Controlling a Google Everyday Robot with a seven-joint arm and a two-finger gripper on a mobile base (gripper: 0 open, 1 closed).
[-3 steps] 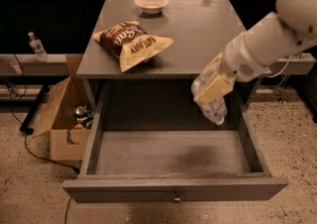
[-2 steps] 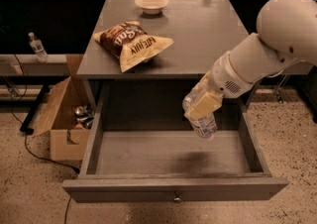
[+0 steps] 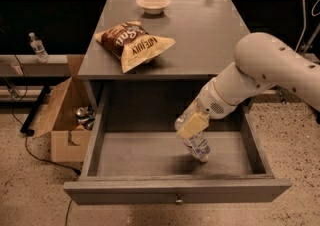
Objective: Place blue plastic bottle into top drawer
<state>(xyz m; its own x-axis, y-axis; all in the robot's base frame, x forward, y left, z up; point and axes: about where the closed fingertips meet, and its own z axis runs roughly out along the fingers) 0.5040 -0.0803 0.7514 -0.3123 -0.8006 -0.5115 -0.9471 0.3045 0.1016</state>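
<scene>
The top drawer [image 3: 150, 157] is pulled wide open below the grey cabinet; its front panel carries a small round knob [image 3: 178, 201]. My gripper [image 3: 192, 126] reaches in from the right and is shut on the blue plastic bottle [image 3: 196, 142]. The bottle is clear and crinkled, and it hangs nearly upright, tilted a little, with its lower end just above the drawer floor near the drawer's middle right. The gripper's tan pad covers the bottle's upper part.
A brown chip bag [image 3: 132, 42] and a small pale bowl [image 3: 153, 3] lie on the cabinet top [image 3: 210, 35]. A brown cardboard box [image 3: 65, 120] with small items stands left of the drawer. A small clear bottle [image 3: 37, 47] stands far left.
My arm has swung left and down, carrying the bottle from the drawer's right side toward its middle and lower into the drawer.
</scene>
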